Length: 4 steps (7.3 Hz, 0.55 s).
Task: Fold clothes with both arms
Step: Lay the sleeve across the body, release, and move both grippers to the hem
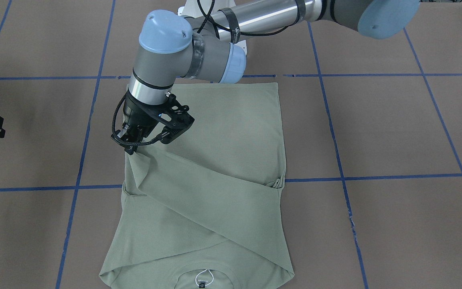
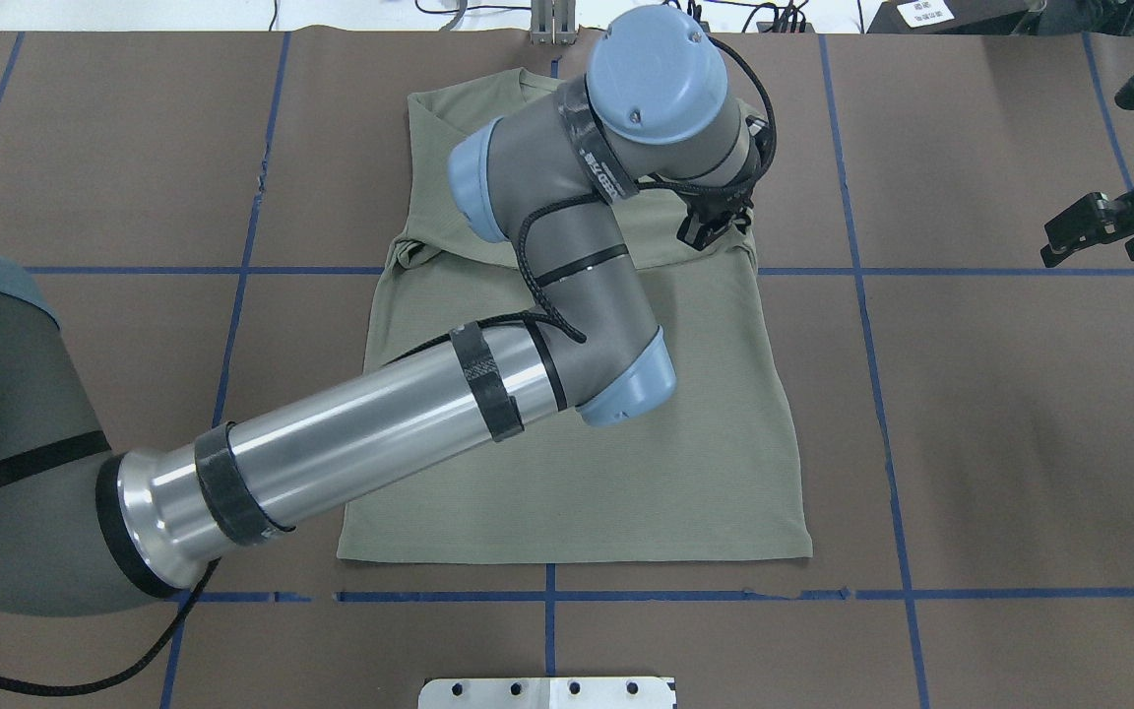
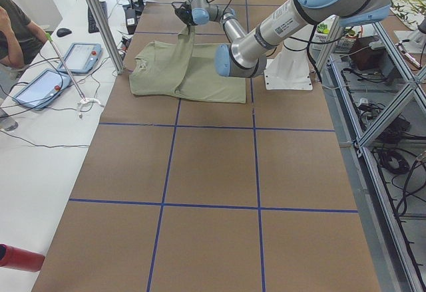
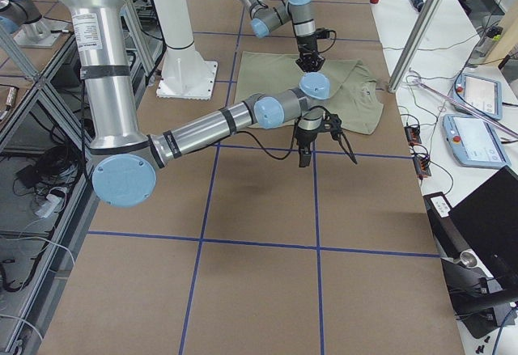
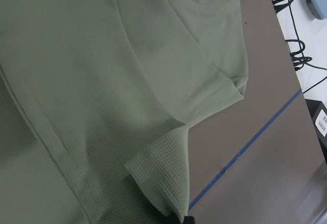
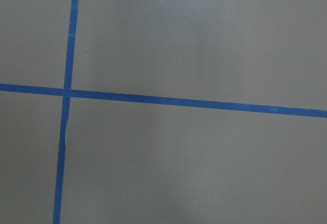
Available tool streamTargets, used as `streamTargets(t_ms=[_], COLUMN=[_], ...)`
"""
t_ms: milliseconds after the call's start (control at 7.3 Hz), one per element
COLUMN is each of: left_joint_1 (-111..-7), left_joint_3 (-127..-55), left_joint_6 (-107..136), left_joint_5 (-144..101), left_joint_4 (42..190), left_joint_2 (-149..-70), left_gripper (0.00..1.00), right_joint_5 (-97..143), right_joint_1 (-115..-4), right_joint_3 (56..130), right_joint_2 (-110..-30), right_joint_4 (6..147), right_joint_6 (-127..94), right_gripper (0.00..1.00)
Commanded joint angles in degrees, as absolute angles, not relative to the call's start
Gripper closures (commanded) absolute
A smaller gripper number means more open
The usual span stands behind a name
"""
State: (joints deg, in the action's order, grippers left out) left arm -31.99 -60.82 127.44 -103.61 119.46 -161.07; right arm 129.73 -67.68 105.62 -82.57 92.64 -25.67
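Observation:
The pale sage-green shirt [image 1: 231, 132] lies flat on the table, its neck and dark label [image 1: 202, 285] towards the operators' side. One long sleeve [image 1: 199, 200] is folded diagonally across the body. My left gripper [image 1: 130, 150] has reached across the shirt and is shut on that sleeve's cuff, holding it lifted high at the shirt's edge. The cuff [image 5: 163, 183] shows in the left wrist view. In the overhead view the left gripper [image 2: 710, 231] is partly hidden under its own wrist. My right gripper [image 2: 1099, 241] hovers open and empty over bare table, well off to the side of the shirt.
Blue tape lines [image 2: 882, 394] mark a grid on the brown table. The white pedestal base [image 4: 186, 72] stands at the robot's side of the shirt. An operator [image 3: 16, 32], tablets [image 3: 80, 56] and a metal post [image 3: 100, 22] are beyond the far edge.

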Motion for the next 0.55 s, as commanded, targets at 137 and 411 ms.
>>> streamTargets(t_ms=[137, 411], left_joint_1=[-26.8, -26.8], left_joint_3=[-57.2, -57.9], left_joint_6=[126.8, 122.5], left_joint_5=[-95.3, -94.5], left_joint_4=[124.0, 124.1], left_joint_2=[-162.0, -161.3], left_gripper=[0.00, 0.00], right_joint_5=[129.7, 131.0], right_joint_1=[-67.7, -67.6], right_joint_3=[105.9, 105.9], right_joint_2=[-82.1, -81.8], right_joint_4=[92.6, 92.5], right_joint_6=[-25.8, -25.8], right_gripper=[0.00, 0.00])
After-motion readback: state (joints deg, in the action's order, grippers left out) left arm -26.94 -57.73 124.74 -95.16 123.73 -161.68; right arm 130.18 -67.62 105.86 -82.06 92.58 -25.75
